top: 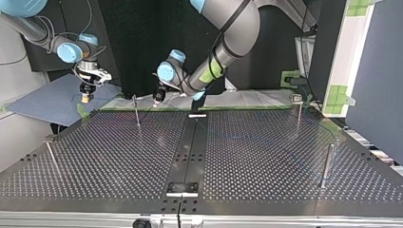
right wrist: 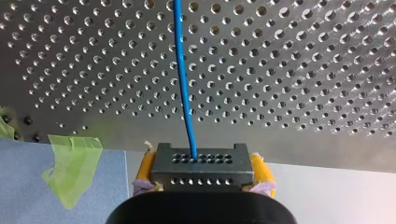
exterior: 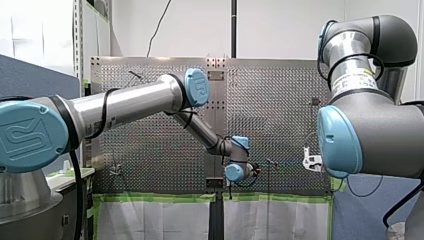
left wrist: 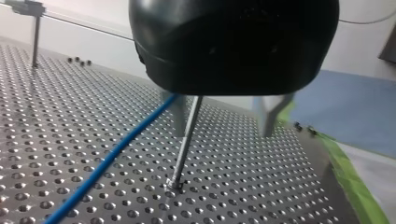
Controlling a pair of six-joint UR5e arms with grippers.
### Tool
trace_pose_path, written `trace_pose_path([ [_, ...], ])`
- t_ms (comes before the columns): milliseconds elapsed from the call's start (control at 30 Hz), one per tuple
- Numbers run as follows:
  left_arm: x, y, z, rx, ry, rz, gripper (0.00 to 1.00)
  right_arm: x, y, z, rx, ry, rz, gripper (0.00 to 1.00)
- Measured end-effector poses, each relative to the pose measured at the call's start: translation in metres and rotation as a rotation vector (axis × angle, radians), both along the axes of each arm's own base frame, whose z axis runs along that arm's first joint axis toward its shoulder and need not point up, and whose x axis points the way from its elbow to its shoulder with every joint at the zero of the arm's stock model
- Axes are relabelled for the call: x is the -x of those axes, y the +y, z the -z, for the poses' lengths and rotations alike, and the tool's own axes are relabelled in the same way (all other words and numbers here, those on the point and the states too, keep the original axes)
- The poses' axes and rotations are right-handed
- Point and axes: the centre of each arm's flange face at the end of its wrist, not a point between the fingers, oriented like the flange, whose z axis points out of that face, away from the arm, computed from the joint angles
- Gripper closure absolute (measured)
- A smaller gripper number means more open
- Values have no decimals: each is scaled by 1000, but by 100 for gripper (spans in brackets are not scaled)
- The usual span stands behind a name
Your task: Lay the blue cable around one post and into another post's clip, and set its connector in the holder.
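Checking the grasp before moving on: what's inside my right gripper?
My right gripper clamps the connector block between yellow pads, with the blue cable running out of its holed face. The block's underside is covered by the gripper itself.

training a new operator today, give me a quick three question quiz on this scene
1. True or false: my right end effector is shut on the connector.
2. Fill the gap: in the left wrist view the blue cable passes beside a thin metal ____.
3. My left end effector is: A open; B shut on the cable; C shut on the connector.

Key: 1 true; 2 post; 3 A.
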Motion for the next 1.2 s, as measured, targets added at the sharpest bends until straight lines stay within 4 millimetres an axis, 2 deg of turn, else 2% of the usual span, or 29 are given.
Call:
trace_pose_path([
  [33, 1, 1, 1, -11, -2, -3, 0, 0, 0, 0, 0, 0, 0, 100],
  [200, 3, 4, -1, -47, -10, -13, 0, -1, 1, 1, -5, 0, -2, 100],
  [600, 15, 15, -37, -97, -31, 0, 0, -4, 3, 3, -19, 3, -9, 100],
  [800, 31, 19, -29, -137, -19, 30, 0, -5, 4, 4, -28, 2, -10, 100],
  [1033, 58, 29, -4, -202, 21, 78, 0, -7, 5, 4, -30, 2, -15, 100],
  [1200, 67, 26, -1, -210, 29, 111, 0, -9, 6, 4, -33, 2, -17, 100],
])
